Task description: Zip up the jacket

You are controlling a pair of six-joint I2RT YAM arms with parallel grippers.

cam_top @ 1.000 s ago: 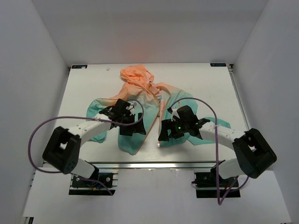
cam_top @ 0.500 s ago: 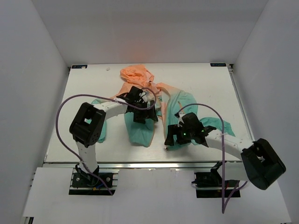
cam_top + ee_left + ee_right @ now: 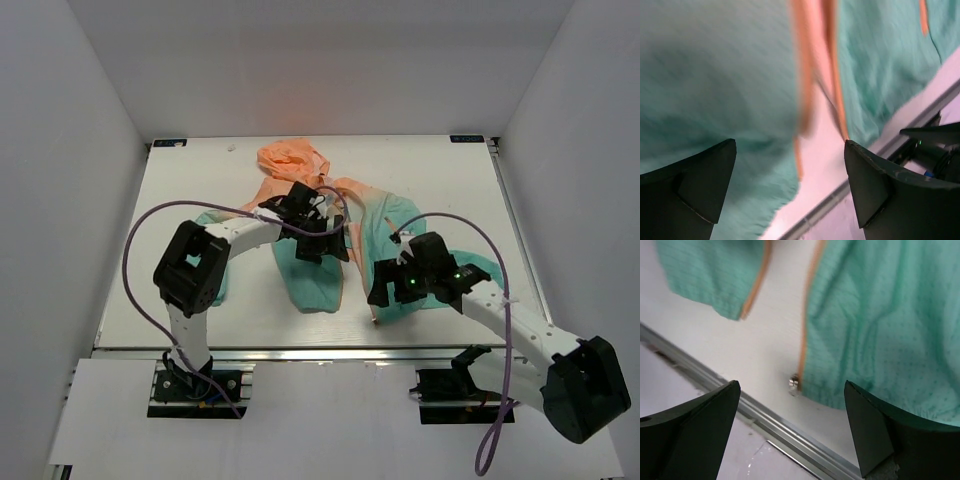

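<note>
jacket (image 3: 312, 282) unzipped, crumpled mid-table (image 3: 200, 300); peach hood (image 3: 290, 162) far, teal fronts near. left gripper (image 3: 325, 250) above left front, right gripper (image 3: 385, 290) above right front; both spread wide, holding nothing. right wrist view shows metal zipper pull (image 3: 795, 382). left wrist view blurred. corner labels (image 3: 170, 143) too small to read.

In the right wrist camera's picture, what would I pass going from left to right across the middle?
Teal jacket flap → its orange zipper edge → bare table → small metal zipper piece → larger teal jacket panel.
</note>
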